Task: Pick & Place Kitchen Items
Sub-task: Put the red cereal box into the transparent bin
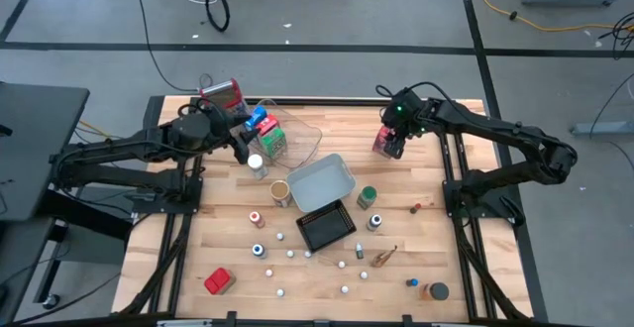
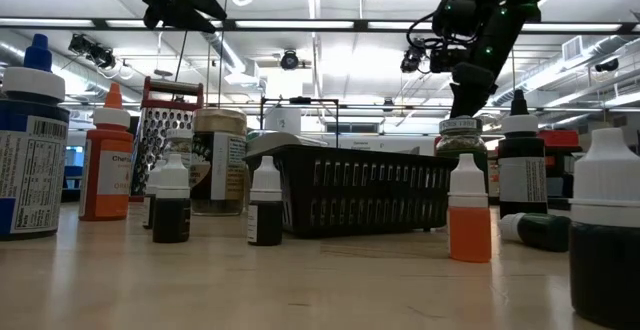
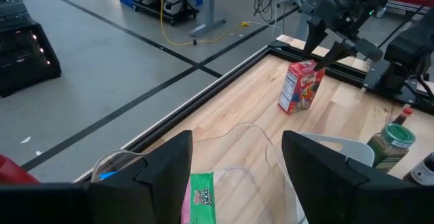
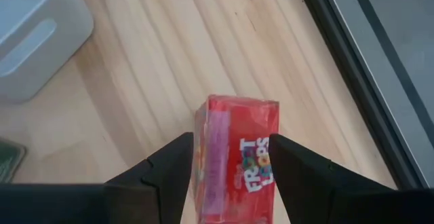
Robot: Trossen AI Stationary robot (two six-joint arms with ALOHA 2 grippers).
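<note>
On the left of the table (image 1: 416, 268) we saw the left gripper (image 1: 241, 147) hanging above the clear tray (image 1: 302, 134) near the far edge, its fingers (image 3: 163, 176) spread apart with nothing between them. Just beside it stood the metal grater (image 1: 222, 95) with its red top, and the blue carton (image 1: 261, 121) and green carton (image 1: 273, 142) sat at the clear tray. A small white-capped jar (image 1: 257, 164) stood just in front of that gripper. Toward the near left corner we noted a red box (image 1: 219, 281) lying by itself.

In the middle, the grey tray (image 1: 321, 181) lay at an angle with the black tray (image 1: 326, 227) just in front of it. Small bottles and white caps were scattered on the wood around the black tray, and a green-lidded jar (image 1: 367, 197) stood just right of the grey tray.

Further right, we found the right gripper (image 1: 392, 141) over the red cereal carton (image 4: 237, 156), near the far right edge of the table. In the right wrist view its two fingers (image 4: 169, 166) straddled the carton, one on each side, close to its faces; we could not tell whether they pressed on it or stood clear. The carton rested upright on the wood. A dark round can (image 1: 437, 291) stood near the front right corner.
</note>
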